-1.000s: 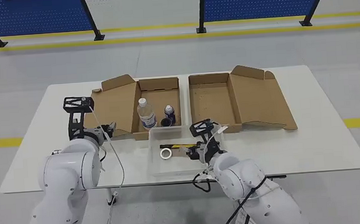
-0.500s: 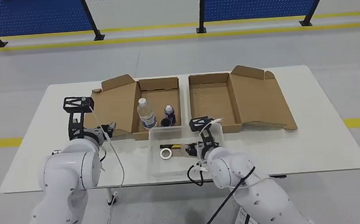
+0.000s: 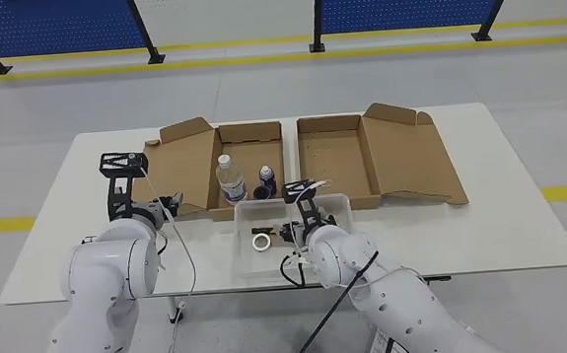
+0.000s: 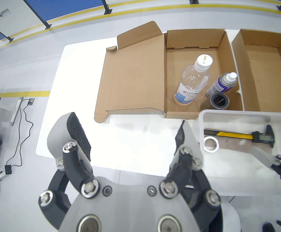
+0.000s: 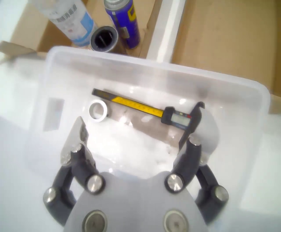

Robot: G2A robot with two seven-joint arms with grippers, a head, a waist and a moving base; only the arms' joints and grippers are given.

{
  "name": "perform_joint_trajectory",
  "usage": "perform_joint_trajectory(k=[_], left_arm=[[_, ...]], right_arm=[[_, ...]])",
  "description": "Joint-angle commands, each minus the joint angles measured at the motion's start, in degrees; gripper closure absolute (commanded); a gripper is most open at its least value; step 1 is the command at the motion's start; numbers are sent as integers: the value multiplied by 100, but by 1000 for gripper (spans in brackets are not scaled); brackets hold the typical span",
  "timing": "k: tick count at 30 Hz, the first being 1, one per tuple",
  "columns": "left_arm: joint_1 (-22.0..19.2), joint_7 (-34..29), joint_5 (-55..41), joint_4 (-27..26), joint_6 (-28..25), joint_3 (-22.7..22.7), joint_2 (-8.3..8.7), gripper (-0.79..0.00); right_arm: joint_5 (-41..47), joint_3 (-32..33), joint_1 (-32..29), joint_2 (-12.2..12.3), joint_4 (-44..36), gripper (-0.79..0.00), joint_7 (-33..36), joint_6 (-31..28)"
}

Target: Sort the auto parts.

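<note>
Retrieval from the clear bin looks to be the step in hand. The right tool hangs above the bin with its jaws spread wide and nothing between them. From its wrist view, one finger lines up with the display head of the yellow digital caliper, which lies flat on the bin floor. A white ring lies at the caliper's other end, touching it or nearly so. The left tool hovers over the bare counter beside the bin, also wide open and empty. In the left cardboard box stand a clear bottle, a blue spray can and a black cylinder, while the right cardboard box holds nothing. Sorting seems partly done, with two items left in the bin. The next move probably calls for lowering the right tool so its jaws straddle the caliper's slim beam crosswise. The caliper lies flat on the bin floor, so a shallow grip could slip off or nudge the ring.
</note>
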Motion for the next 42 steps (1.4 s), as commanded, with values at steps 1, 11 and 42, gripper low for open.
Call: perform_joint_trajectory(k=[1,11,42], left_arm=[[0,0,0,0,0,0,0,-785],[0,0,0,0,0,0,0,-785],[0,0,0,0,0,0,0,-785]], right_arm=[[8,-38,54,-32,85,-785,-24,1],[74,-60,104,-91,195,-785,-139,-6],[-979,-966,890,-558,846,-785,1144,1008]])
